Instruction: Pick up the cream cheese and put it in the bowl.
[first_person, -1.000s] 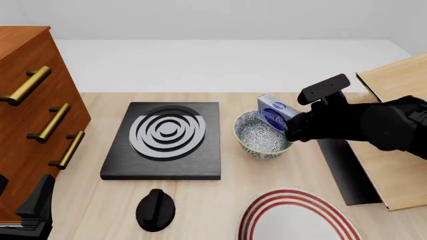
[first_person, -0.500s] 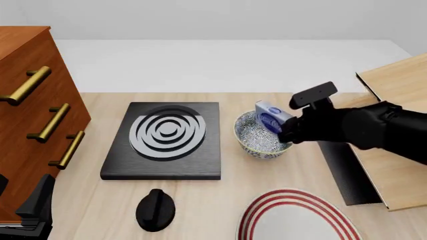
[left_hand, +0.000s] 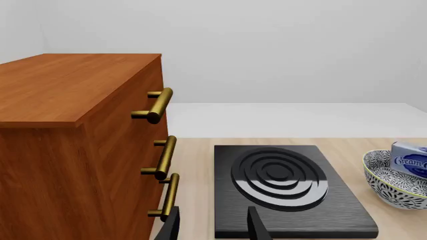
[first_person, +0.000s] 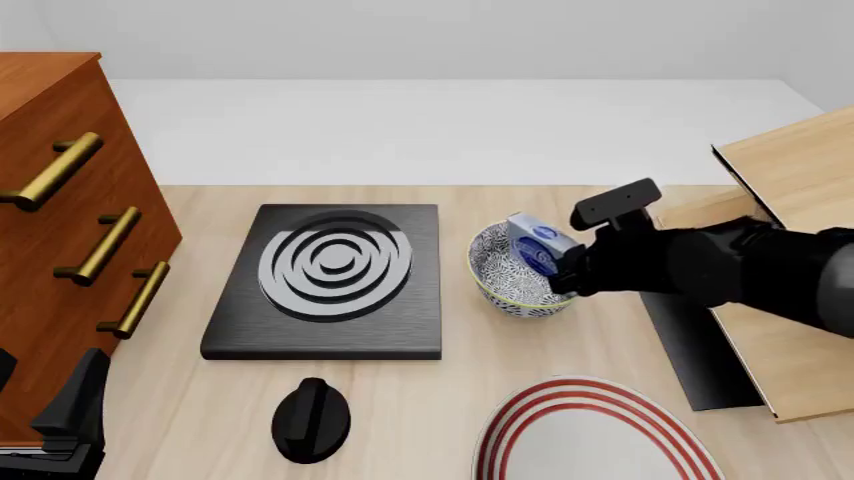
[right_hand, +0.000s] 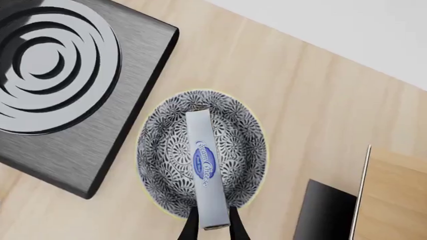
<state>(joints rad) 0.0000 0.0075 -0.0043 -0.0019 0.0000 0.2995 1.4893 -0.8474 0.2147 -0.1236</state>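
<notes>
The cream cheese (first_person: 533, 240) is a pale box with a blue oval logo. It stands tilted inside the speckled bowl (first_person: 507, 290), its upper end sticking up over the right side of the rim. My right gripper (first_person: 566, 272) is shut on that upper end. In the right wrist view the box (right_hand: 203, 160) lies across the bowl (right_hand: 160, 150) with both fingers (right_hand: 191, 227) clamped on its near end. My left gripper (first_person: 67, 425) is open and empty at the table's near left corner, far from the bowl. The left wrist view shows the bowl (left_hand: 393, 185) and the box (left_hand: 410, 159) at its edge.
A black stove plate (first_person: 334, 285) with silver rings lies left of the bowl, with a black knob (first_person: 310, 418) in front of it. A white plate with red rings (first_person: 587, 440) sits at the near edge. A wooden drawer cabinet (first_person: 54, 200) stands left, and a wooden box (first_person: 787, 300) right.
My right gripper has moved left and down with the cream cheese, lowering the box into the bowl. The left arm has not moved.
</notes>
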